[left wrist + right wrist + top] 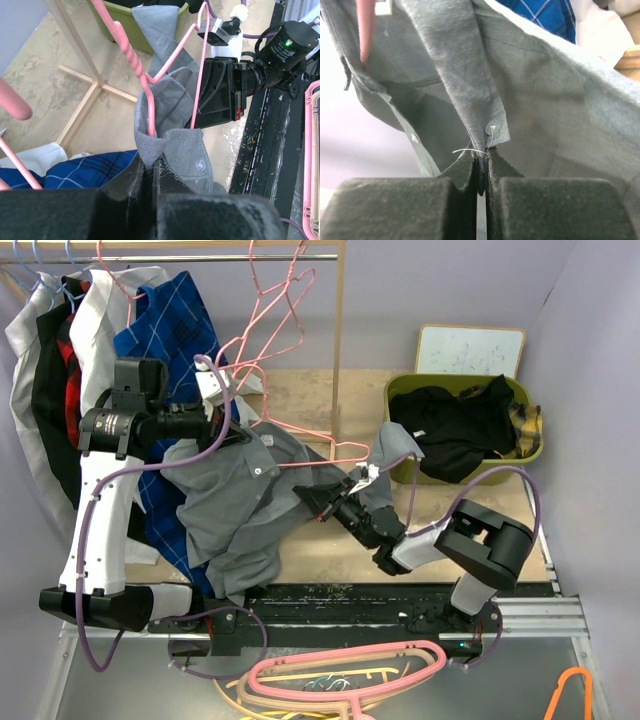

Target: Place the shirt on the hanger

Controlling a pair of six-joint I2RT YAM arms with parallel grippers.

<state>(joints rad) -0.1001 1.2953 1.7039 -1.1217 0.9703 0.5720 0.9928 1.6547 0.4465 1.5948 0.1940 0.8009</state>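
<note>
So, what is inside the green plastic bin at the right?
A crumpled black garment fills the green plastic bin, with yellow-checked cloth at its right side. Anything beneath them is covered.

The grey shirt [245, 495] spreads rumpled over the middle of the wooden desk [300, 390], with a thin pink wire hanger [345, 441] running along its upper edge. The left end effector [218, 422] meets the cloth at the collar, and the right end effector [318, 500] meets its lower right edge. A blue checked shirt [165, 330] hangs at the back left, and a green bin [535, 445] on the right holds a black garment [455, 430].
</note>
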